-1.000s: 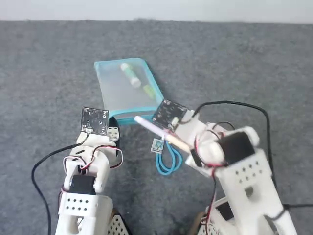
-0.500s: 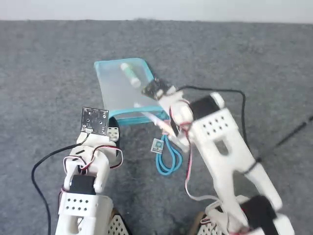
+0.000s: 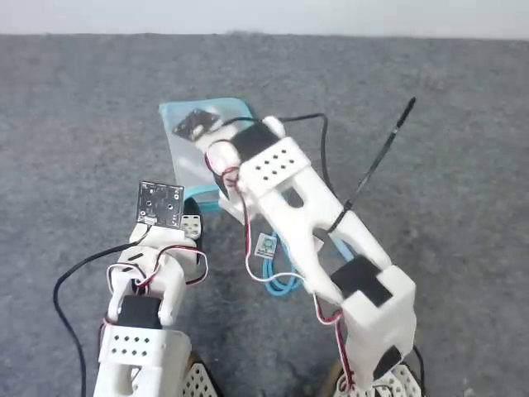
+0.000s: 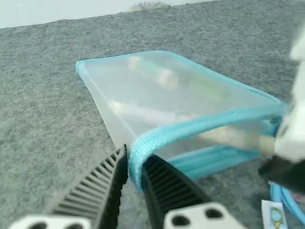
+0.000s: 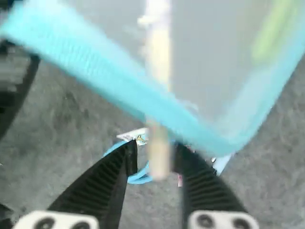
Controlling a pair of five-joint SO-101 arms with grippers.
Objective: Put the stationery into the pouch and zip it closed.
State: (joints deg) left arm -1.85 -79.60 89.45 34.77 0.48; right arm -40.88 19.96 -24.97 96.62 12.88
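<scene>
**Grey carpet** (image 3: pixel 446 165): my work surface.

**Right arm** (image 3: pixel 285 186): stretched over the pouch (image 3: pixel 180 161), a clear bag with blue trim lying on the carpet ahead of both arms.

**Left gripper** (image 4: pixel 133 164): clamped on the blue edge of the pouch mouth, holding it raised.

**Right gripper** (image 5: pixel 153 149): at that mouth. I read its jaws as parted, with a gap on either side of the pen (image 5: pixel 157 71), whose front end lies inside the pouch.

**Blue cord** (image 3: pixel 281 277): looped on the carpet just beside the pouch.
</scene>
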